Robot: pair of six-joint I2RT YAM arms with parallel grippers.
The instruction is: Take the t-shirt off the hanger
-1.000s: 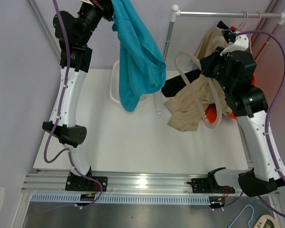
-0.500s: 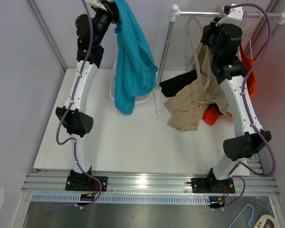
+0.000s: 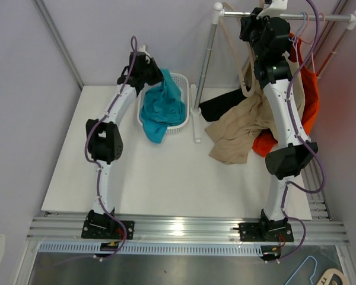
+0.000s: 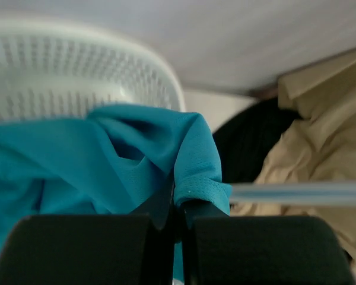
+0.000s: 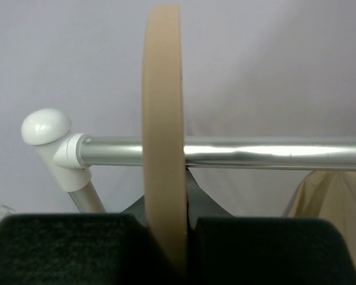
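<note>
The teal t-shirt lies bunched in the white basket, spilling over its near rim. My left gripper is low at the basket's far left edge and shut on a fold of the shirt, with the basket wall behind it. The beige hanger is bare. My right gripper is shut on it, high up by the left end of the metal rail. In the right wrist view the hanger stands edge-on in front of the rail, clamped between the fingers.
A tan garment, a black one and an orange one lie or hang under the rail at the right. The rack's upright pole stands just right of the basket. Other hangers hang on the rail.
My left gripper has come down from high up and lowered the teal t-shirt into the basket. My right gripper has lifted the beige hanger from over the tan garment up to the rail.
</note>
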